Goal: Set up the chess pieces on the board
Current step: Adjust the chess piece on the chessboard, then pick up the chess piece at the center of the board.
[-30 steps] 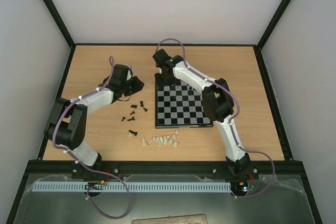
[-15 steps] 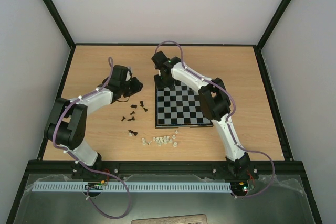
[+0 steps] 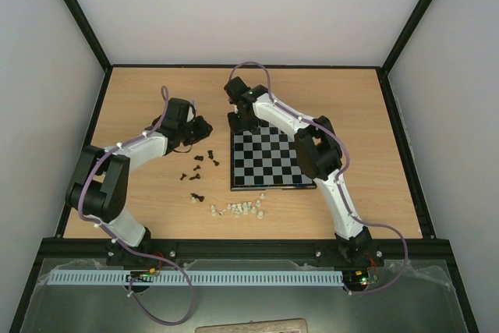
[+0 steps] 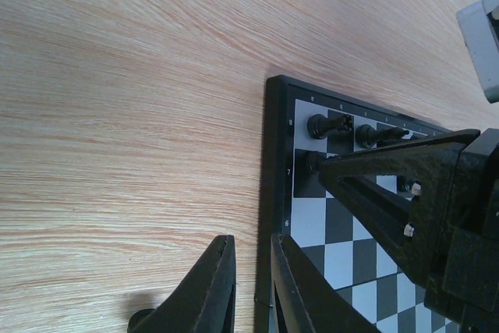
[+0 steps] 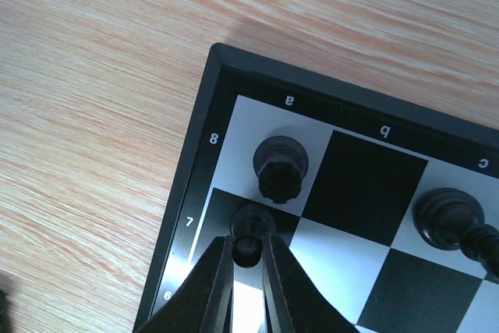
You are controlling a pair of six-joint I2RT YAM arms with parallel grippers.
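**Right gripper** clenching a black pawn on square a7, just in front of the rook at the corner of the board — seemingly filling the pawn rank. **Left gripper** waiting beside the rim, fingers nearly together, empty. Other chess pieces lying loose on the desk. Rim markings reading a, b, c and 8, 7, 6 — no brand showing.

A robotics lab test cell: a wood-grain table boxed in by plain white wall panels and black frame rails. Two white-and-black robot arms are bolted at its near edge, trailing lilac cables past a white slotted cable duct.
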